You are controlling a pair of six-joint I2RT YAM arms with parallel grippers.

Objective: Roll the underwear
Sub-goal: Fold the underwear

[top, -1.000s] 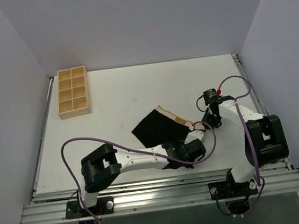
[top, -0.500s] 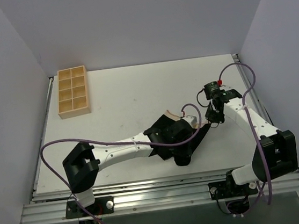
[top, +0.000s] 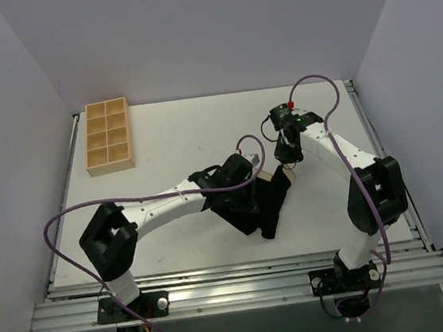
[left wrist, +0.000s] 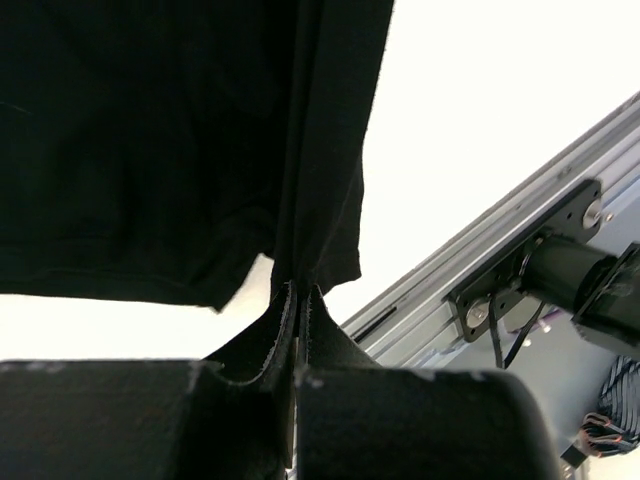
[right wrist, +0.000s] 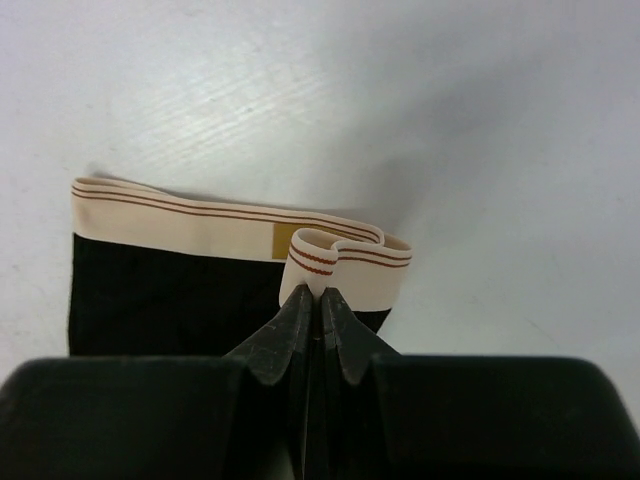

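Note:
The underwear (top: 270, 204) is black with a beige waistband (right wrist: 180, 218) and sits right of the table's middle, partly under my left arm. My left gripper (left wrist: 297, 292) is shut on its black hem, and the cloth (left wrist: 150, 140) hangs across that view above the table. My right gripper (right wrist: 320, 292) is shut on a folded loop of the waistband (right wrist: 340, 255) at its right end. From above, the right gripper (top: 285, 159) is at the garment's far end and the left gripper (top: 251, 203) is over its middle, hiding much of it.
A tan wooden compartment tray (top: 108, 136) stands at the far left of the white table (top: 170, 140). The aluminium rail (top: 236, 292) with both arm bases runs along the near edge. Purple cables loop over both arms.
Both arms have swung away from the near edge and to the left, carrying the underwear with them. The garment, spread flat before, is now drawn into a narrower, bunched strip.

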